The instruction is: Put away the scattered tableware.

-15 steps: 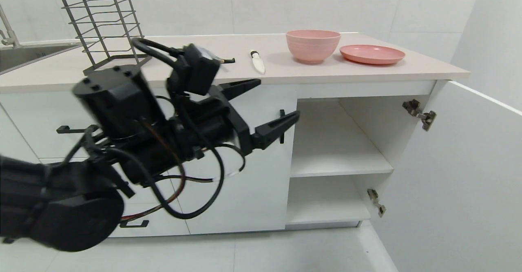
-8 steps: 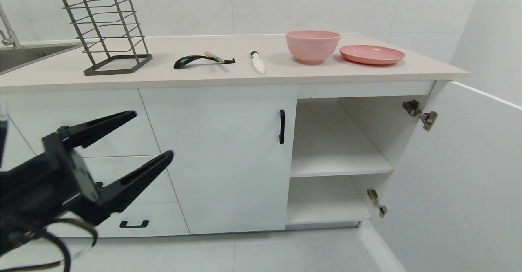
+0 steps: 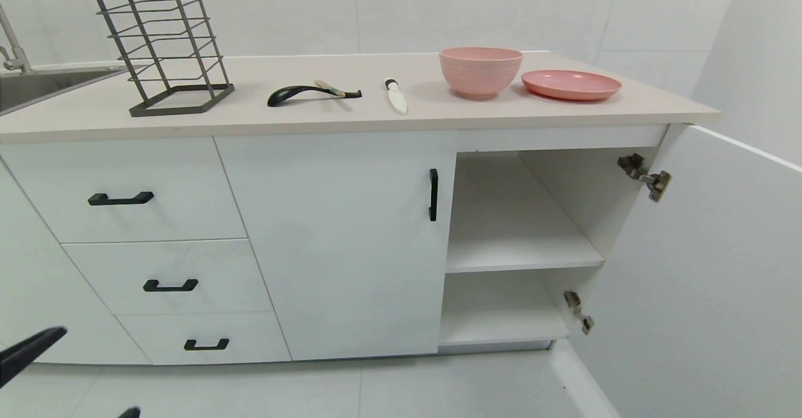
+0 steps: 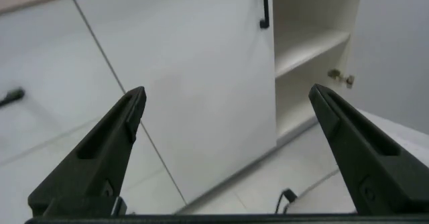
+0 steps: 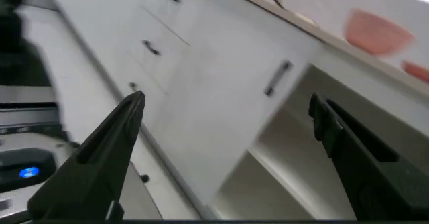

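Note:
On the countertop [image 3: 113, 114] lie a black spoon [image 3: 294, 94] with a small wooden stick across its handle, a white knife [image 3: 396, 96], a pink bowl [image 3: 480, 70] and a pink plate [image 3: 571, 83]. My left gripper [image 3: 78, 383] is open and empty, low at the head view's bottom-left corner in front of the drawers, far below the tableware. In its own view the left gripper [image 4: 226, 93] faces the shut cabinet door [image 4: 194, 76]. My right gripper [image 5: 226, 102] is open and empty, facing the cabinet front, with the pink bowl [image 5: 375, 29] far off.
A dark wire rack [image 3: 160, 42] stands at the counter's left, beside a sink [image 3: 37, 83]. Three drawers [image 3: 125, 198] sit under it. The right cabinet is open, with two bare shelves [image 3: 520, 242] and its door [image 3: 720, 267] swung out on the right.
My left arm, which stood in front of the counter, has dropped down and to the left until just its fingertips show. The tableware has not moved.

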### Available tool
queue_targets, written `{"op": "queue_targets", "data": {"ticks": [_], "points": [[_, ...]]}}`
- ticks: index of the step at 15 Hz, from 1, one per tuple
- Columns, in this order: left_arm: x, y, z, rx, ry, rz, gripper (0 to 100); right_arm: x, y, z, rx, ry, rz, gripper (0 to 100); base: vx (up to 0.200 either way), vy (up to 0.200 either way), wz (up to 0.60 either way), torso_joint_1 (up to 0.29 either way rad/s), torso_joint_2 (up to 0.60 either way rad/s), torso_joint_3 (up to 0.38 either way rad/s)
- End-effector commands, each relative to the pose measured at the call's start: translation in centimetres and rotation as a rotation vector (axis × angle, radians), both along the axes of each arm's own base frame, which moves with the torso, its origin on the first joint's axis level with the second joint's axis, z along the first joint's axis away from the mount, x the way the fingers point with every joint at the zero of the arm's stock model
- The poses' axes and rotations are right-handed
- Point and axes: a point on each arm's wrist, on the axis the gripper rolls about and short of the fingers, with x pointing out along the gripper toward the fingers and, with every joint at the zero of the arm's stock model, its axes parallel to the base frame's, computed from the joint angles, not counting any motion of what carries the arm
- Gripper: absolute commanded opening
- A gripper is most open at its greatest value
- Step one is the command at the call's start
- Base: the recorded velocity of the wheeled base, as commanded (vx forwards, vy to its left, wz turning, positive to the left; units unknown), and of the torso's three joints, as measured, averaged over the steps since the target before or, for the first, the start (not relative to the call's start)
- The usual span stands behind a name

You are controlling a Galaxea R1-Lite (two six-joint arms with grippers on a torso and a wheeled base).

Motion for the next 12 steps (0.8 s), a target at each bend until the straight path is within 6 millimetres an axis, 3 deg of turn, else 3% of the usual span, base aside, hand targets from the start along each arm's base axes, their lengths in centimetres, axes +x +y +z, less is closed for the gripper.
{"op": "queue_targets", "data": {"ticks": [1, 2, 5, 9, 11, 12], "points": [[-4.5, 0.5, -2.3, -0.018, -0.094, 0.081, 100, 0.2, -0.1, -0.3, 0.008, 0.037, -0.054, 100, 0.0, 0.0, 0.0, 0.0, 0.0, 0.0], [-4.4, 0.5, -2.5, -0.042, -0.076, 0.111, 100, 0.3, -0.2, -0.6, 0.019, 0.074, -0.125, 100, 0.0, 0.0, 0.0, 0.0, 0.0, 0.0], [-4.7, 0.8, -5.7, -0.094, 0.108, 0.351, 100, 0.8, -0.8, -2.1, 0.073, 0.26, -0.471, 100, 0.0, 0.0, 0.0, 0.0, 0.0, 0.0], [-4.5, 1.0, -5.8, -0.179, 0.112, 0.459, 100, 0.2, -1.0, -2.3, 0.213, 0.235, -0.659, 100, 0.0, 0.0, 0.0, 0.0, 0.0, 0.0], [-4.5, 1.0, -5.8, -0.179, 0.11, 0.463, 100, 0.2, -1.5, -2.9, 0.301, 0.288, -0.863, 100, 0.0, 0.0, 0.0, 0.0, 0.0, 0.0], [-4.5, 1.0, -5.8, -0.178, 0.109, 0.458, 100, 0.2, -1.5, -2.9, 0.356, 0.311, -0.866, 100, 0.0, 0.0, 0.0, 0.0, 0.0, 0.0]]}}
